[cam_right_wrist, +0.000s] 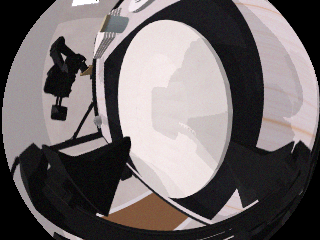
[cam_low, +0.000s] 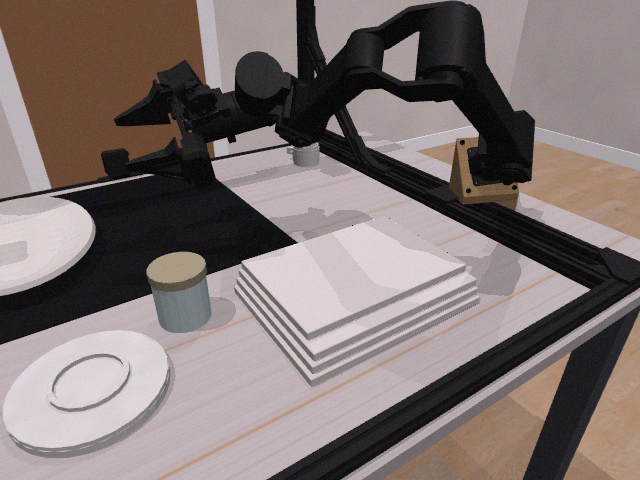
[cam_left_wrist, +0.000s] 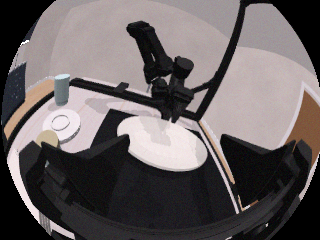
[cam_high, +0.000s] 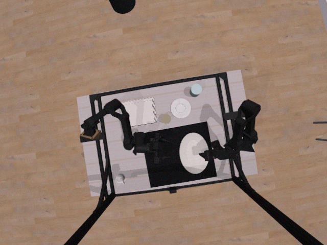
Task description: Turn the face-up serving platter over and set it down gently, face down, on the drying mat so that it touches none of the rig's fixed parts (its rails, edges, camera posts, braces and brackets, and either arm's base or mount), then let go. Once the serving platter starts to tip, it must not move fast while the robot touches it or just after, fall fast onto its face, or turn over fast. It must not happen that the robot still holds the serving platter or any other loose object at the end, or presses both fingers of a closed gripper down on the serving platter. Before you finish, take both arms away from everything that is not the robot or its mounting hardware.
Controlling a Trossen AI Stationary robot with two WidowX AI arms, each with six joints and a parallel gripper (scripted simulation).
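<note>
While both arms reach inward from the bench's (cam_high: 248,164) (cam_low: 232,428) (cam_right_wrist: 280,75) two short edges, the platter (cam_high: 188,158) (cam_low: 36,248) (cam_left_wrist: 160,147) (cam_right_wrist: 142,110) lies face up on the mat (cam_high: 168,176) (cam_low: 206,217) (cam_left_wrist: 150,195) (cam_right_wrist: 247,90), nearer the right arm's short edge. The right gripper (cam_high: 202,154) (cam_left_wrist: 167,125) (cam_right_wrist: 178,142) has its fingers apart at the platter's near side, overlapping the rim from above; whether it touches cannot be told. The left gripper (cam_high: 168,149) (cam_low: 121,145) (cam_left_wrist: 177,139) (cam_right_wrist: 63,92) also has its fingers apart, above the mat's other end, holding nothing and away from the platter.

Along the long edge opposite the mug (cam_high: 120,178) (cam_low: 306,153) (cam_right_wrist: 98,120), a white stack (cam_high: 142,112) (cam_low: 351,279) (cam_right_wrist: 102,45) sits toward the left arm's corner. Toward the right arm's corner stands a pale blue cup (cam_high: 196,89) (cam_left_wrist: 61,90), near a small plate (cam_high: 174,107) (cam_low: 144,361) (cam_left_wrist: 72,117) (cam_right_wrist: 142,4). A lidded jar (cam_high: 166,119) (cam_low: 180,294) (cam_left_wrist: 47,140) (cam_right_wrist: 116,24) stands between plate and stack. The mug is near the left arm's corner of its own long edge.
</note>
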